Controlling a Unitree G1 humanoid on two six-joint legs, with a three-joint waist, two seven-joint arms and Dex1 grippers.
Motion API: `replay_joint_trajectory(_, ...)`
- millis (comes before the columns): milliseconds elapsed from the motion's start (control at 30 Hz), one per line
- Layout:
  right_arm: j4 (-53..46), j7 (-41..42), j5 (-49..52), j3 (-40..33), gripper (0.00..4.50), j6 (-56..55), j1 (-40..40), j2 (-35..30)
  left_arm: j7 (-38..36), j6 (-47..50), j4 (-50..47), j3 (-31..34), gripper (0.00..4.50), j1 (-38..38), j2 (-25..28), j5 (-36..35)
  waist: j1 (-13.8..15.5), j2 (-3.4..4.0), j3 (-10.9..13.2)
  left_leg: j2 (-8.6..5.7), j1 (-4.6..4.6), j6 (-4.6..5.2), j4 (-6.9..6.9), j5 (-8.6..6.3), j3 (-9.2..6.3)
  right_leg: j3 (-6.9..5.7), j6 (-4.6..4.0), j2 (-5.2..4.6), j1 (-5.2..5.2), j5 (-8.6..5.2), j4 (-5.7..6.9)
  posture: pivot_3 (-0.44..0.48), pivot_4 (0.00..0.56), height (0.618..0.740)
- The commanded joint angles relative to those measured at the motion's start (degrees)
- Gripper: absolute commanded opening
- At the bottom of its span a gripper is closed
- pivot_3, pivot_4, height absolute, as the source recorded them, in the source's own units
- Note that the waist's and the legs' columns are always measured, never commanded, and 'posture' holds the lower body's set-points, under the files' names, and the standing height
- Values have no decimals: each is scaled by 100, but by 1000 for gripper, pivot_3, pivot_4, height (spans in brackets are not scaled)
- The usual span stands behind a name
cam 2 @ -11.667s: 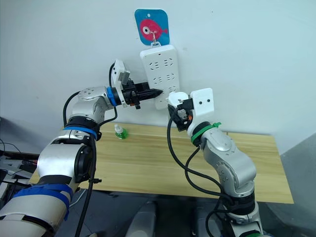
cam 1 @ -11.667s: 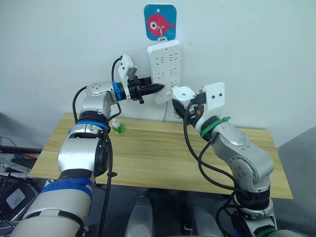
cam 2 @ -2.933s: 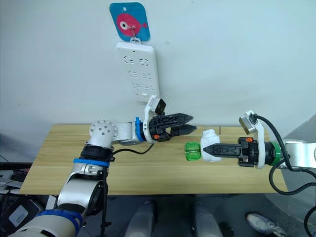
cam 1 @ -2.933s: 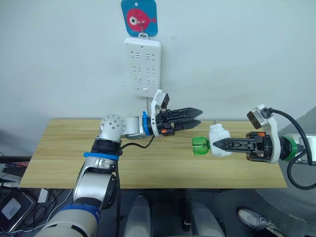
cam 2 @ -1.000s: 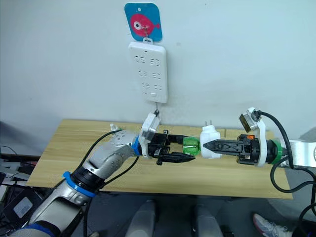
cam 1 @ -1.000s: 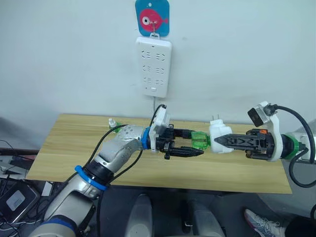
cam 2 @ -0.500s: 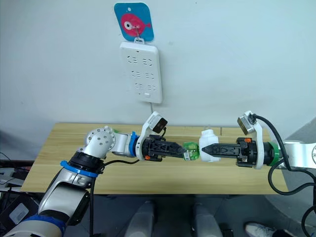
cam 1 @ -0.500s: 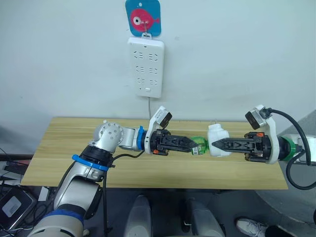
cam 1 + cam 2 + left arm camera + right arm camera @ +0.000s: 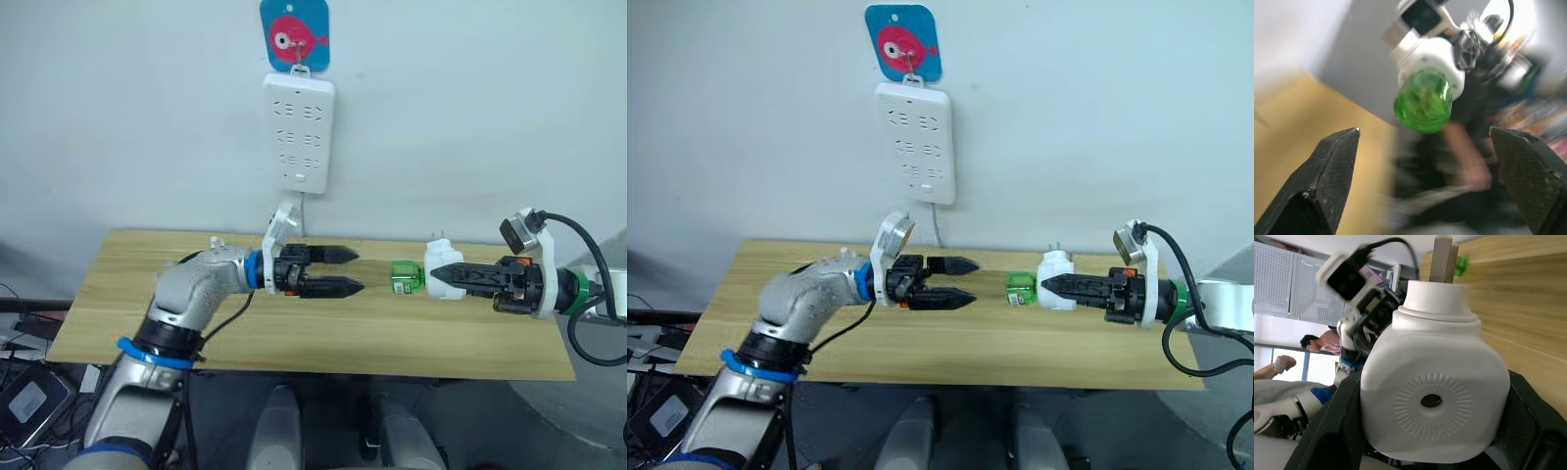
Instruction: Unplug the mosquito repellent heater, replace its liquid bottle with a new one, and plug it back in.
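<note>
**Heater clamped in right gripper, left gripper empty and open**

Left eye view: right gripper (image 9: 449,277) has its fingers closed on the mosquito repellent heater (image 9: 441,275), held above the wooden table (image 9: 127,304) over its right part. Green liquid bottle (image 9: 405,276) sticks out of the heater sideways, toward the left gripper (image 9: 345,271). Left gripper is level with it, well apart from the bottle, fingers spread, nothing between them. Power strip (image 9: 299,131) hangs on the wall under a blue fish hook plate (image 9: 294,34); no plug in it.

Right eye view: same layout. Heater (image 9: 1054,276) prongs point up. A second small bottle with a green base (image 9: 849,257) stands on the table behind the left arm, partly hidden.

Left wrist view: both finger pads (image 9: 1327,174) wide apart, green bottle (image 9: 1423,102) in the gap beyond them, not touched. Blurred.

Right wrist view: heater (image 9: 1436,396) sits tight between the black fingers (image 9: 1334,431), ribbed round face with centre hole toward the camera. A person (image 9: 1312,341) stands in the background.
</note>
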Motion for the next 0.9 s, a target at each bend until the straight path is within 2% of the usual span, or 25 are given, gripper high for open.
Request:
replay_joint_trajectory(33,42,41,142,-227,3036,56,-143,-2,210,-4187,672,-28,4489,-64,-542,1771,108,0,0,0,0,0,0,0,3,4,1,0,0,1,-3,259,245,740)
replay_joint_trajectory(200,103,-26,142,-160,3036,95,-340,111,404,-7673,2125,-10,4489,-413,-902,2623,192,0,0,0,2,1,0,-1,25,25,7,0,-3,5,-6,269,240,740)
replay_joint_trajectory(333,57,-111,142,-151,3036,133,-461,257,885,-9076,2878,-74,4489,-745,-1103,3097,265,0,0,0,-1,2,0,-1,30,28,11,0,-5,8,-6,267,242,740)
replay_joint_trajectory(533,-78,-105,142,-193,3036,190,-462,352,1697,-9795,3545,-100,4489,-1047,-1209,3844,280,0,0,0,-2,2,2,-1,30,28,15,0,-5,10,-4,263,238,740)
replay_joint_trajectory(867,-266,-87,142,-196,3036,170,-476,473,2713,-10136,3947,-386,4489,-1256,-1133,4579,262,0,0,0,3,1,3,0,29,26,16,1,-5,10,7,247,238,740)
replay_joint_trajectory(900,-279,-86,142,-201,3036,168,-465,475,2780,-10127,3969,-433,4308,-1270,-1113,4610,262,0,0,0,3,1,3,0,28,26,16,1,-5,10,8,247,238,740)
